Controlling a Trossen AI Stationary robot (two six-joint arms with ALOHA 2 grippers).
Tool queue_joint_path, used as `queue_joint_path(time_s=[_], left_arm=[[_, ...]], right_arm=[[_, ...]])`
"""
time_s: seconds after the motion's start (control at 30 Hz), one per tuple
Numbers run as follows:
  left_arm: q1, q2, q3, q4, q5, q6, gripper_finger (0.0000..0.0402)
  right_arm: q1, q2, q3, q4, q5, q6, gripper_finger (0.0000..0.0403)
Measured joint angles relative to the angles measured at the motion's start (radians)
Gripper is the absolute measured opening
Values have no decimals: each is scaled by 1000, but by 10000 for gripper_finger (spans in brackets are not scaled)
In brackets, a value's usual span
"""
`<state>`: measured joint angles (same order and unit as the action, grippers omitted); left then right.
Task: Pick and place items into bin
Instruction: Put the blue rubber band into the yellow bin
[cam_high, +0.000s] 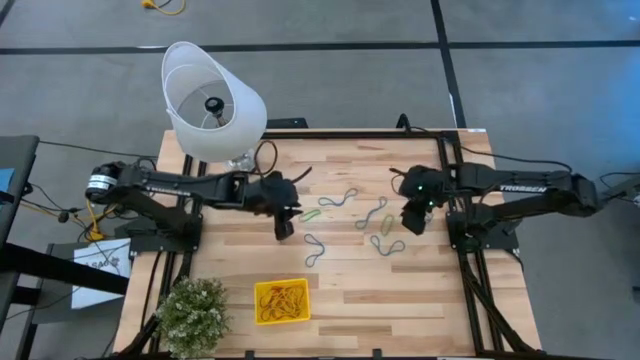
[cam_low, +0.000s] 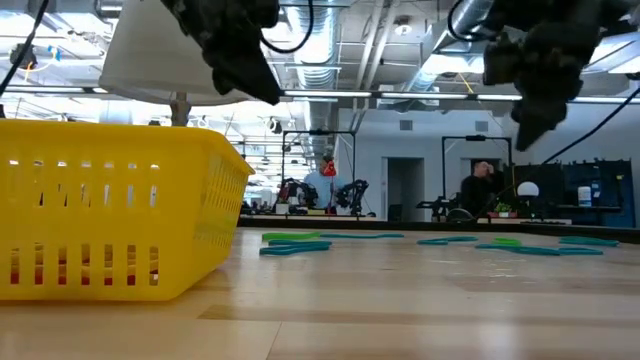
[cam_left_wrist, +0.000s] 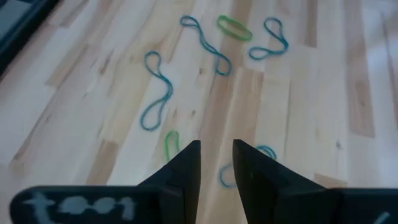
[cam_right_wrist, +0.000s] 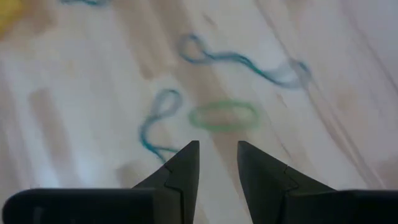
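both pincers (cam_high: 284, 226) (cam_high: 413, 220) narrowly parted, empty, above loose bands (cam_high: 316, 249) on table (cam_high: 420, 290)

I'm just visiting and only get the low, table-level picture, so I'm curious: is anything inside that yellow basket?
Observer: Yes. From above, the square yellow plastic bin holds a tangle of red and orange rubber-band loops.
Operator: How many lie outside it?
Observer: Six on the wooden table: four blue loops and two green loops.
Operator: Is either pincer holding one?
Observer: No. The wrist cameras show the left pincer and right pincer open and empty.
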<state>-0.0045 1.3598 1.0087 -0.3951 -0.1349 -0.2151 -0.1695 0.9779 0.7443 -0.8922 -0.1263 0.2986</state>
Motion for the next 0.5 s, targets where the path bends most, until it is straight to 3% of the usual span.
queue_joint_path(time_s=[0.23, 0.5], left_arm=[[48, 0, -29, 32, 0, -2, 83], [38, 0, -31, 38, 8, -3, 83]], right_arm=[[14, 145, 0, -269, 103, 138, 102], [14, 364, 0, -229, 126, 167, 102]])
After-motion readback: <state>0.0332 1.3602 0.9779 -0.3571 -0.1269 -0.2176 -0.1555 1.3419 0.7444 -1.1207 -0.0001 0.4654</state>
